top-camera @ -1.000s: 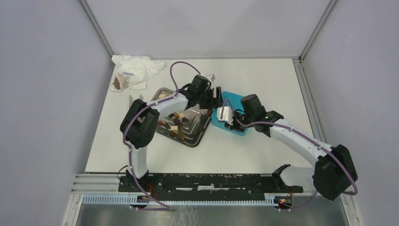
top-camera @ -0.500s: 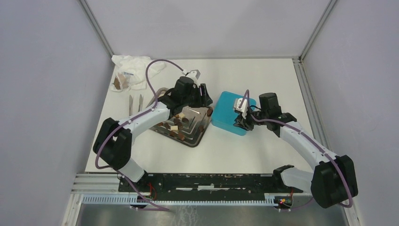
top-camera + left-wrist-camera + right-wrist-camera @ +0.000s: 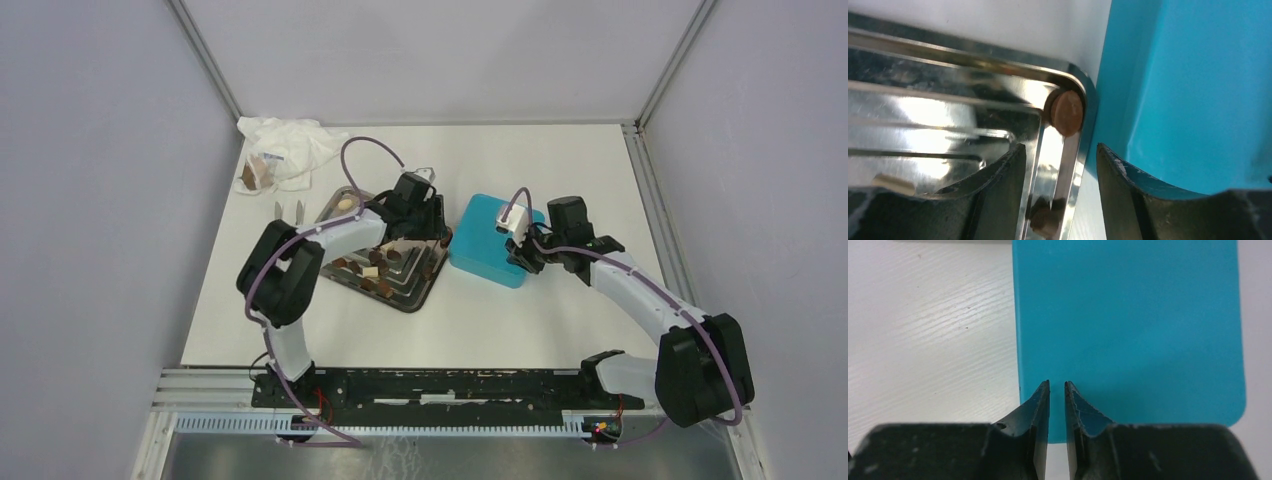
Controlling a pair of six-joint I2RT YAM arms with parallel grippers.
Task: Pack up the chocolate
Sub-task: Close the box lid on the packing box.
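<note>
Several small brown and cream chocolate pieces [image 3: 372, 262] lie on the steel tray [image 3: 402, 302] left of centre. My left gripper [image 3: 432, 222] hangs over the tray's right corner, open and empty. In the left wrist view the gripper [image 3: 1060, 156] straddles the tray rim [image 3: 1083, 150], just short of a round brown disc [image 3: 1066, 113] in the corner; another brown piece [image 3: 1043, 222] lies near the bottom edge. The teal box [image 3: 485, 238] is closed, its flat lid up. My right gripper [image 3: 522, 252] is over the box's right edge. In the right wrist view it [image 3: 1057, 385] is almost closed and empty above the lid [image 3: 1128, 320].
A crumpled white plastic bag [image 3: 290, 145] with a brown lump [image 3: 255, 175] lies at the back left. Metal tongs [image 3: 288, 212] lie left of the tray. The teal box [image 3: 1198, 90] touches the tray's corner. Grey walls enclose the table.
My left gripper has swung back and come down over the tray's right corner. My right gripper has moved from the box's middle to its right edge.
</note>
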